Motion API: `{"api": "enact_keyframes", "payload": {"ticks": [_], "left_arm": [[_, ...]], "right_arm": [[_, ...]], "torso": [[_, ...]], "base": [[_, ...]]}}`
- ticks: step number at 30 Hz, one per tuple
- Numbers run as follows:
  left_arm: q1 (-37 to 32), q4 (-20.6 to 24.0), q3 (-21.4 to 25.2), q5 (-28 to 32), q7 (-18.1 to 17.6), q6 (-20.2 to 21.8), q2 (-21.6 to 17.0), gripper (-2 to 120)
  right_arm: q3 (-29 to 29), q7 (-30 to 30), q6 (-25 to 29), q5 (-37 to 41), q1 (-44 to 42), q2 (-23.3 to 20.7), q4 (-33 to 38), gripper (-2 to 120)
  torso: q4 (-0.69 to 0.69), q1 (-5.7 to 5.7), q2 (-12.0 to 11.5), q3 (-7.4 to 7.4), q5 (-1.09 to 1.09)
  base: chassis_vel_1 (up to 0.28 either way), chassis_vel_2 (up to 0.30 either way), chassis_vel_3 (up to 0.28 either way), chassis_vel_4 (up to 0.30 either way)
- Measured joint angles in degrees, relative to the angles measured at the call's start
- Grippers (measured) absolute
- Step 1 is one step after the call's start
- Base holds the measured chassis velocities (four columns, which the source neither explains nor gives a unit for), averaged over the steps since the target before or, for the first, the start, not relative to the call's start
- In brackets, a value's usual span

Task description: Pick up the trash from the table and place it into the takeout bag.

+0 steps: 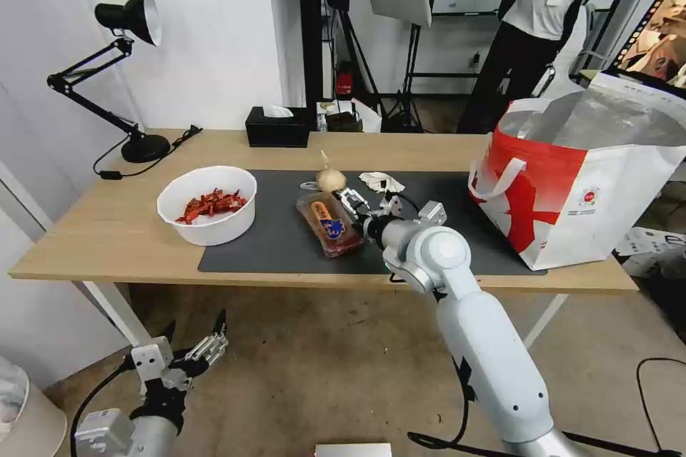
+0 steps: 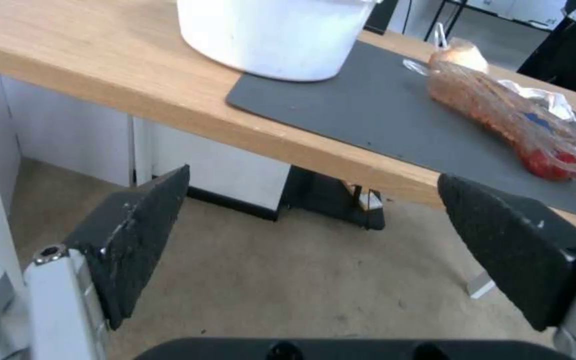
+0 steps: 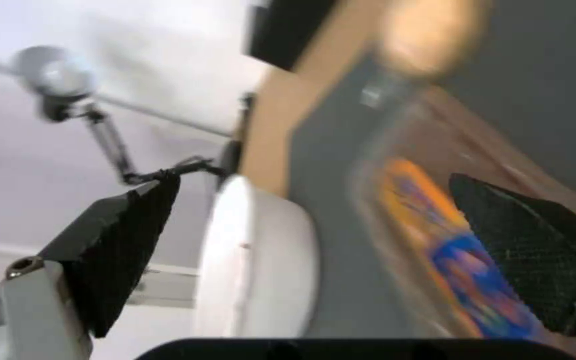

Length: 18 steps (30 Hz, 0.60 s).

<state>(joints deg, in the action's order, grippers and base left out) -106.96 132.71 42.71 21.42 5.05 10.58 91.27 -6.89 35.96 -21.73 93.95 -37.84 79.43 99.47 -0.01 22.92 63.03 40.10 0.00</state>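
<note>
At far left on the counter (image 1: 107,228) stands a lamp (image 1: 128,18), and below the counter's front edge the left hand (image 1: 196,343) hangs spread, its two black fingers (image 2: 135,235) wide apart over the floor. On the left end of the grey mat (image 1: 279,257) sits the bowl (image 1: 207,203); the head view looks down on the red scraps inside, while the left wrist view gives just its white wall from below the rim. A black tissue box (image 1: 277,127) rests at the counter's back edge. Mid-mat lies the clear tray (image 1: 330,223) with red-pink leftovers, a beige bundle (image 1: 330,178) just behind it and crumpled paper (image 1: 381,181) beside that. The right hand (image 1: 355,208) is at the tray's right side, spread; the right wrist view (blurred) shows one finger (image 3: 528,260) in front of the tray's orange-and-blue label and the other (image 3: 125,240) out towards the bowl, though whether either touches the tray I cannot tell. The bag (image 1: 586,186) stands at the counter's right end, mouth open, foil lining showing, well apart from the tray.
</note>
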Motion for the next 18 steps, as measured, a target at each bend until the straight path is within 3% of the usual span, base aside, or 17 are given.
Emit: {"api": "enact_keyframes", "payload": {"ticks": [6,9,10,14,18], "left_arm": [[-0.05,0.01,0.32,0.56,0.03,-0.33,-0.02,100],[0.03,0.0,0.36,0.94,0.14,-0.75,-0.03,100],[0.03,0.0,0.36,0.94,0.14,-0.75,-0.03,100],[0.14,-0.02,0.57,1.08,0.17,-0.76,-0.05,100],[0.21,-0.08,0.7,1.08,0.17,-0.71,-0.05,100]], "right_arm": [[5.04,-8.16,-4.18,-5.39,8.91,-2.78,-5.63,93],[11.87,-23.92,-7.27,-18.48,14.28,-6.0,-12.52,80],[11.87,-23.92,-7.27,-18.48,14.28,-6.0,-12.52,80],[20.07,-42.02,-5.45,-45.29,19.27,-8.89,-18.1,61],[21.74,-46.8,-4.23,-53.17,20.6,-9.07,-20.51,54]], "torso": [[0.01,0.0,0.0,0.0,-0.01],[0.01,0.0,0.0,0.0,0.0],[0.01,0.0,0.0,0.0,0.0],[0.01,0.0,0.0,0.01,0.0],[0.0,0.0,0.0,0.01,0.0]], "base": [[0.0,0.0,0.0,0.0],[0.0,0.0,0.0,0.0],[0.0,0.0,0.0,0.0],[0.0,0.0,0.0,0.0],[0.0,0.0,0.0,0.0]]}}
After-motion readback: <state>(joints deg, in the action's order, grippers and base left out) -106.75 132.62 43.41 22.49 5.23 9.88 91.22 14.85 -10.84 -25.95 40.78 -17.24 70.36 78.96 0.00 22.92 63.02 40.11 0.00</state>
